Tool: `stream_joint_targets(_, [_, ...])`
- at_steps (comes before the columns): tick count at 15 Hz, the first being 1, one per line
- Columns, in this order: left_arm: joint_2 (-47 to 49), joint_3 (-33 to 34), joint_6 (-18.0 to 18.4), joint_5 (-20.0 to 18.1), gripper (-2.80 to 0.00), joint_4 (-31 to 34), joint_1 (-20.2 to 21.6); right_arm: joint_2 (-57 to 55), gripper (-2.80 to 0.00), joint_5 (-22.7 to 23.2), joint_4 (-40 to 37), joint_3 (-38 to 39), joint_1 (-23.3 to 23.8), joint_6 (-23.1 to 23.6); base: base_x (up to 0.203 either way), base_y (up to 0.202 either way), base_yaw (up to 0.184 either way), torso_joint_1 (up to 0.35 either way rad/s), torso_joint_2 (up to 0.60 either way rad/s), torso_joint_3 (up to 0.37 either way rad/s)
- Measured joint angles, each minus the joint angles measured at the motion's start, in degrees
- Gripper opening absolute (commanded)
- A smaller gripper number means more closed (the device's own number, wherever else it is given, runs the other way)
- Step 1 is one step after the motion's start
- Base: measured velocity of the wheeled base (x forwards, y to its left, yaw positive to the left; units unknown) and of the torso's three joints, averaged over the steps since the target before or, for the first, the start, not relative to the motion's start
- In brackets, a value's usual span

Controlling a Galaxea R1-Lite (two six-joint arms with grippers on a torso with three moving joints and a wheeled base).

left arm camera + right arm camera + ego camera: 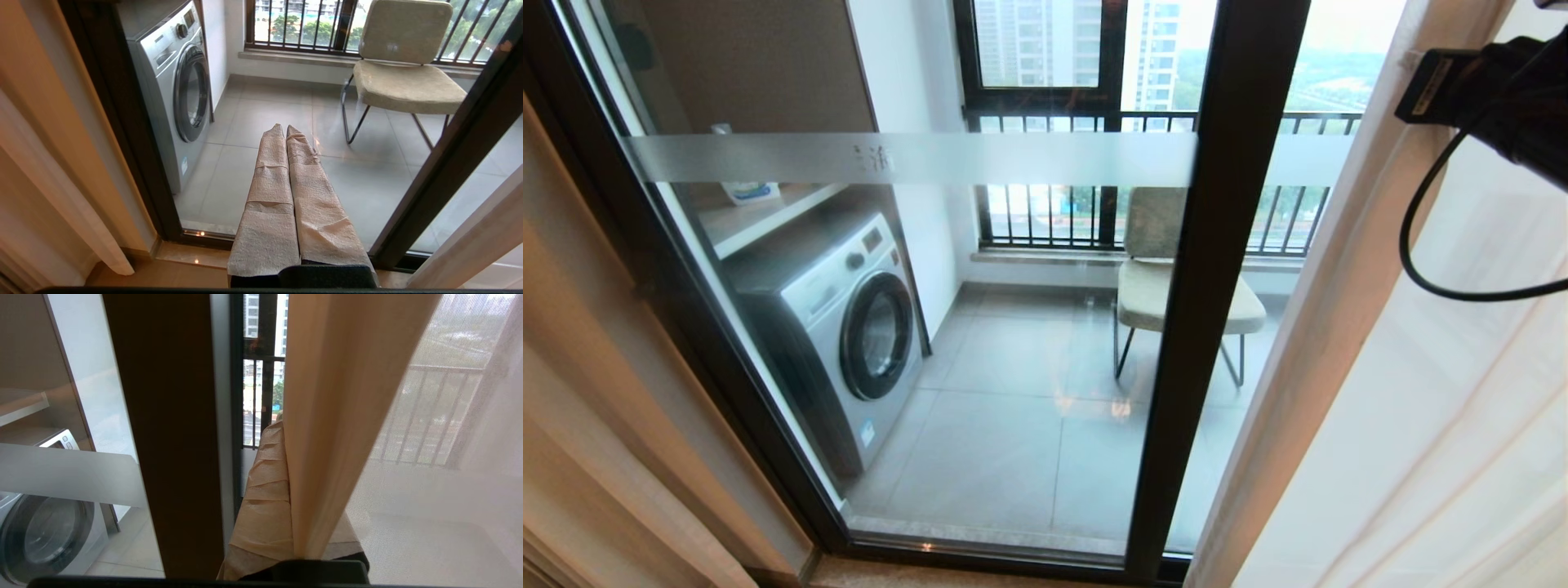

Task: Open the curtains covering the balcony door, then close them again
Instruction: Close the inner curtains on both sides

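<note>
Curtains status: drawn apart. Left panel (596, 392) bunched at left edge of head view; right panel, cream drape edge (1347, 269) w/ white sheer (1445, 425) behind it, at right. Balcony door (1217, 278) exposed between them, glass w/ frosted band (907, 158), dark centre frame.

Left to right:

1. Left gripper (286, 132): parked low, in front of door glass, well apart from left panel. Fingers (271, 192) pressed together, nothing between them. Idle.
2. Through glass: washing machine (837, 327), chair (1168, 286). Not task items.
3. Right gripper (286, 428): raised at right drape's leading edge, just right of centre frame. Jaws clenched; drape edge hangs across the taped fingers (265, 490). Fabric appears pinched between them, but the far finger is hidden behind the fold, so grip not confirmed. In head view only the arm's black wrist housing (1503, 98) and cable show.

Step in hand (judgement): opening phase looks done or near done; closing phase pending, w/ right arm on right panel.

Next move calls for: keep jaws clamped, drag drape edge leftward across the glass toward centre frame, level travel so pleats run on the rail w/o snagging. Sheer may need a separate pull. Left panel needs similar handling.
</note>
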State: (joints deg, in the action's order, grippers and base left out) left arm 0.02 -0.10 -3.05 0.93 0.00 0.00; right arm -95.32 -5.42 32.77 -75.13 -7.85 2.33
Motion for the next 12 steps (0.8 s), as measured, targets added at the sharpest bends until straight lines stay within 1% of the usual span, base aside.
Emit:
stream_joint_targets(2, [0.0,0.0,0.0,-0.03,-2.8,0.0,0.0,-0.02,-2.8,-1.13,-0.09,-0.04,-0.22,-0.01,0.0,0.189,0.0,0.002,0.0,0.001])
stream_joint_targets(6, [0.0,0.0,0.0,0.01,-2.8,0.02,0.0,-0.2,-2.8,-1.26,0.02,-0.04,-0.44,-0.01,0.0,0.19,0.003,0.001,0.0,0.002])
stream_joint_targets(12, [0.0,0.0,0.02,-0.05,-2.8,0.0,0.0,-1.36,-2.8,-1.65,-0.38,-2.45,-0.49,-0.01,0.0,0.192,0.002,0.001,0.0,0.004])
